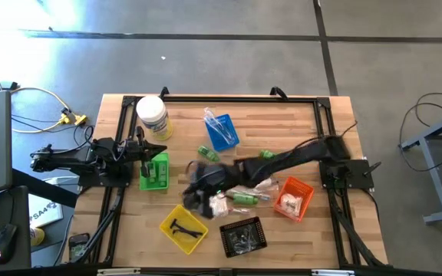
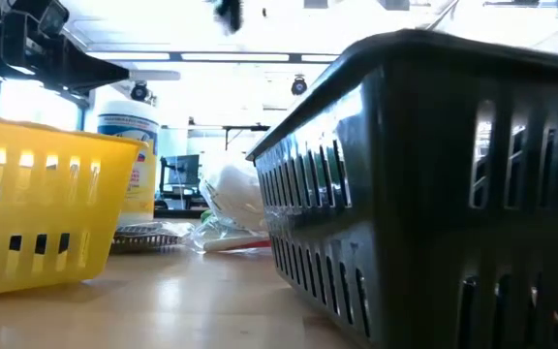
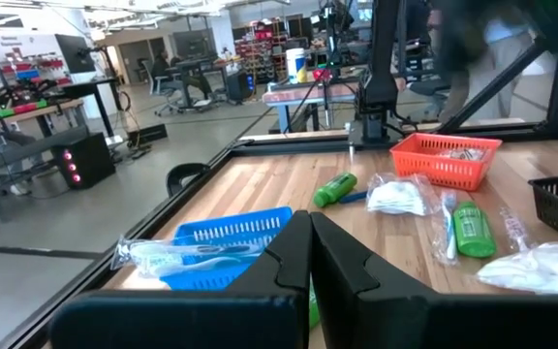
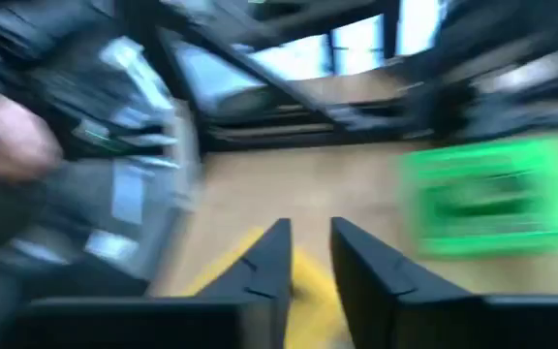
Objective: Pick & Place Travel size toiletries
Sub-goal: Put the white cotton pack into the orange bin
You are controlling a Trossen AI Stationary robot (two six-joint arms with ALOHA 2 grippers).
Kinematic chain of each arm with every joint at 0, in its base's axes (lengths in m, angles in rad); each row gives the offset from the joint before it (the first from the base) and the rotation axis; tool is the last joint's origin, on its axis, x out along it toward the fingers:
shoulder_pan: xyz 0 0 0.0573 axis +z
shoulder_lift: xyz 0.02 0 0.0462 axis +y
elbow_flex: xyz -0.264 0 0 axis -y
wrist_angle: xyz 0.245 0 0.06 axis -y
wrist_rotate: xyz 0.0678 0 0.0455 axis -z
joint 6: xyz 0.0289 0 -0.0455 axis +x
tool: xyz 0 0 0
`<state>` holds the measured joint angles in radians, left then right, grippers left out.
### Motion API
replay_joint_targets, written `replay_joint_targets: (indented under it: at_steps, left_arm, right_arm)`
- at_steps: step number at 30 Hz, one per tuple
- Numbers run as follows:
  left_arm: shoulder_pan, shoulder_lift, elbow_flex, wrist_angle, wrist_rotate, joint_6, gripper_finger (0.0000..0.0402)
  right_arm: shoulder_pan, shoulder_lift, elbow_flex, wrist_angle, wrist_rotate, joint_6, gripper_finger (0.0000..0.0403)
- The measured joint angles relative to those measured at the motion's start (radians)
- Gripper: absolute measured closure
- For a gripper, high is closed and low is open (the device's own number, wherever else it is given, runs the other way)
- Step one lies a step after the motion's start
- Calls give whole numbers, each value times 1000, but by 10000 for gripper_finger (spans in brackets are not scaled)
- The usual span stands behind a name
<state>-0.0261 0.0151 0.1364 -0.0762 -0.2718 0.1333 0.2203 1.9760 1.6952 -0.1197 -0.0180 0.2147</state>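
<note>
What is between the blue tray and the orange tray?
In the high view, a small green bottle lies on bare wood between the blue tray and the orange tray, with the right arm stretching over that gap.

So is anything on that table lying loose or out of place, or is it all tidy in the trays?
Not all tidy. Several items lie loose on the wooden table: a small green bottle near the middle, another green bottle, and white sachets heaped between the yellow plastic tray and the orange plastic tray.

green bottle (image 3: pixel 473 230) | orange tray (image 3: pixel 446 158) | blue tray (image 1: pixel 222 131) | yellow tray (image 1: pixel 183 228)
</note>
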Motion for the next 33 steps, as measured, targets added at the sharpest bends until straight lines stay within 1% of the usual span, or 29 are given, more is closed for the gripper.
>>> replay_joint_targets:
  at_steps: [1,3,5,7,9,11,16,20,24,27,30,33]
  left_arm:
    - [0,0,0,0,0,0,402]
    - [0,0,0,0,-1,-7,402]
    - [0,0,0,2,-2,-7,402]
    - [0,0,0,1,-2,-7,402]
    - [0,0,0,1,-2,-4,402]
    - [0,0,0,-1,-2,-3,402]
    - [0,0,0,-1,-2,-2,401]
    - [0,0,0,-2,-2,16,402]
    - [0,0,0,-16,-2,19,402]
    - [0,0,0,-24,-2,19,402]
    - [0,0,0,-33,-2,22,402]
    - [0,0,0,-32,-2,48,402]
  right_arm:
    - [-6,-47,-9,-42,46,-60,362]
    - [-26,-150,-37,-81,91,-154,390]
    - [-61,-264,-85,-102,97,-203,397]
    - [-103,-378,-155,-91,86,-219,399]
    - [-163,-492,-249,-79,45,-234,400]
    - [-237,-598,-364,-19,-14,-211,400]
    - [-457,-818,-695,247,-218,-73,401]
    - [-608,-919,-947,473,-404,5,401]
    - [-695,-976,-1137,683,-498,49,401]
    - [-722,-1015,-1225,741,-512,45,401]
    - [-716,-1050,-1278,744,-512,14,401]
    - [-710,-1120,-1330,747,-508,-6,401]
